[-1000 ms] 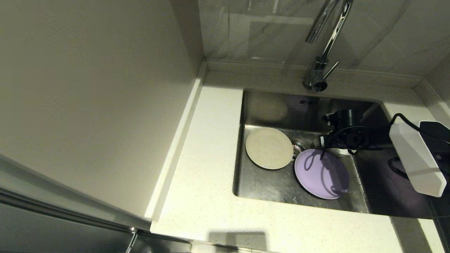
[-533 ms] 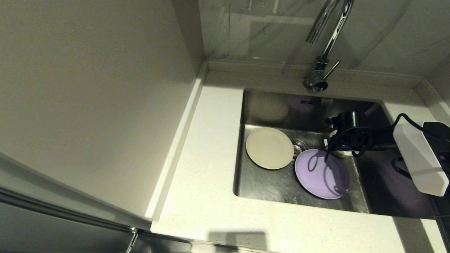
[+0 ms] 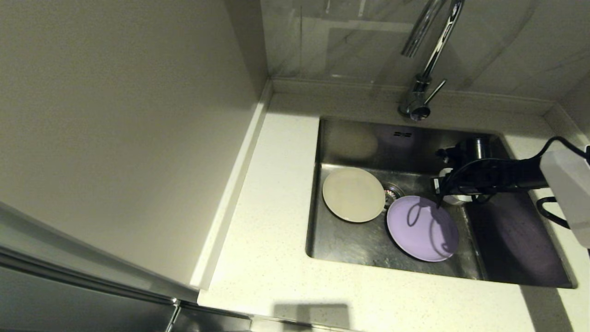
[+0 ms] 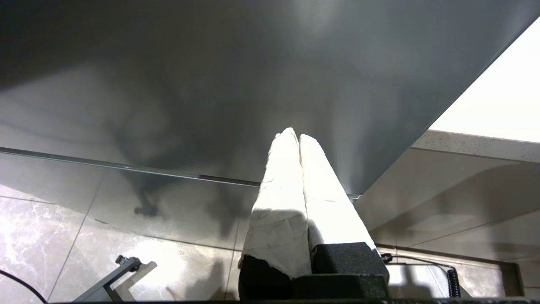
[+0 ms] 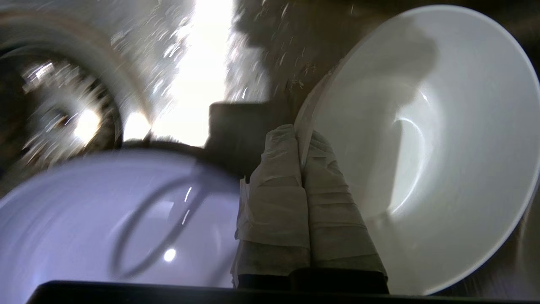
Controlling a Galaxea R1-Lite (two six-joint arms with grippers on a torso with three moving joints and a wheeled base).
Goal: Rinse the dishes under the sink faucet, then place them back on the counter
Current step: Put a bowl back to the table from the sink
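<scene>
Counter (image 3: 276, 258) of pale speckled stone wraps around the sink (image 3: 359, 244), a steel basin where all three dishes are now, none yet set back on the worktop. The faucet (image 3: 426, 69) rises at the back edge, its spout arching out of the top of the head view, and no water shows running from it. On the basin floor the cream plate (image 3: 353, 194) lies flat to the left of the drain, and the lilac plate (image 3: 422, 228) lies flat just to the right of it, nearer the front wall. The right gripper (image 5: 300, 139) reaches into the basin from the right, and its taped fingers (image 5: 276, 177) are clenched on the rim of the white bowl (image 5: 422, 139), which is tipped up on edge beside the lilac plate. The left gripper (image 4: 297, 139) hangs parked outside the work area, fingers pressed together on nothing. The step in hand looks like the pickup of the bowl to set it on the counter. The next move probably calls for lifting it clear of the lilac plate and carrying it to the counter without letting the thin rim slip from the pinch.
</scene>
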